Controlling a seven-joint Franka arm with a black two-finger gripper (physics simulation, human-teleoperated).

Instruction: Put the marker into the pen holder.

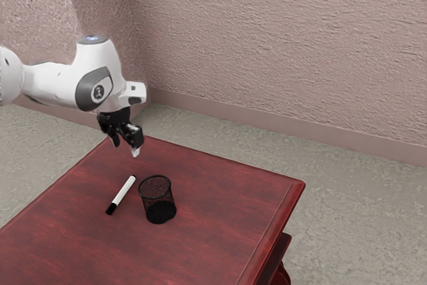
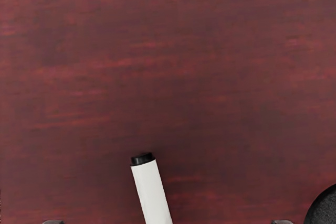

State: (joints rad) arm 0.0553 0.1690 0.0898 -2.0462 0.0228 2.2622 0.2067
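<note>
My gripper [image 1: 126, 148] hangs above the table's back left part in the exterior view, open, its two fingers apart with nothing between them. In the wrist view, tips at the lower edge mark the open gripper [image 2: 167, 222]. A white marker [image 1: 123, 192] with a black cap lies flat on the table, below the hand. The wrist view has the marker's [image 2: 152, 195] small black end and part of its white body. Beside it stands the black mesh pen holder [image 1: 158, 200], upright; its dark rim [image 2: 321, 206] enters the wrist view's lower corner.
The dark red wooden table [image 1: 220, 181] carries the marker and the holder. Its edge and corner lie toward the exterior view's right. A textured pinkish wall [image 1: 280, 45] rises behind, beyond a strip of grey floor [image 1: 220, 133].
</note>
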